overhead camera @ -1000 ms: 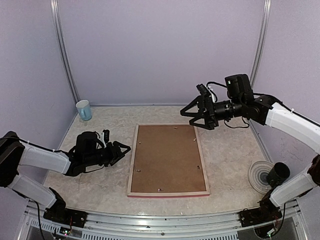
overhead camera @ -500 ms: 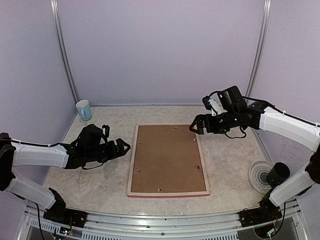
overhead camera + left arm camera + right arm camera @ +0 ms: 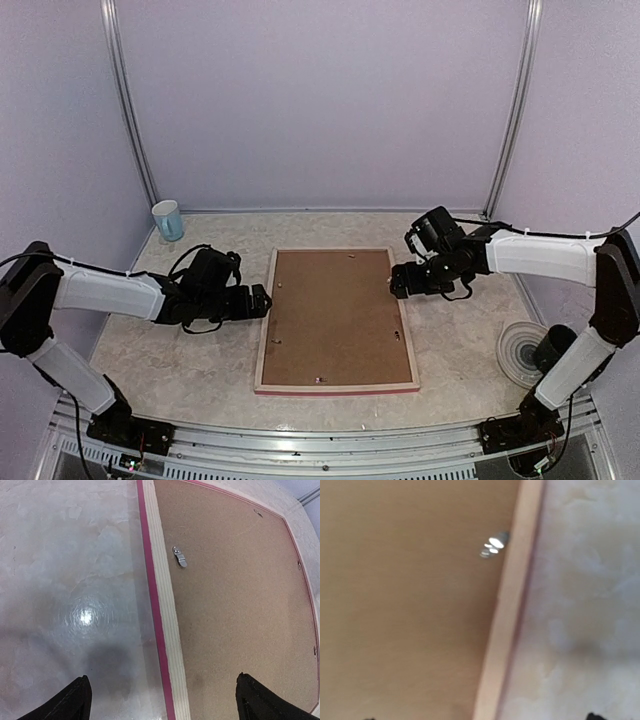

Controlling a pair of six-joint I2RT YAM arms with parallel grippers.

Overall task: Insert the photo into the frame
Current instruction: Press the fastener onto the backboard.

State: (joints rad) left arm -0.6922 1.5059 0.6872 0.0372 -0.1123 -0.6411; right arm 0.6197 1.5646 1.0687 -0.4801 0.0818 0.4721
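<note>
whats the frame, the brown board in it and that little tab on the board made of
The frame looks like pale bare wood, with faint grain lines along the rail and a pink painted edge. The backing board is matte, speckled brown, likely fibreboard or pressed card; the look leaves it open. The tab is shiny silver, probably metal.

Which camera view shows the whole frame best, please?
Top external: the frame lies back-up, all four rails visible. The left wrist shows mainly one rail and backing board; the right wrist, a blurred stretch of rail.
</note>
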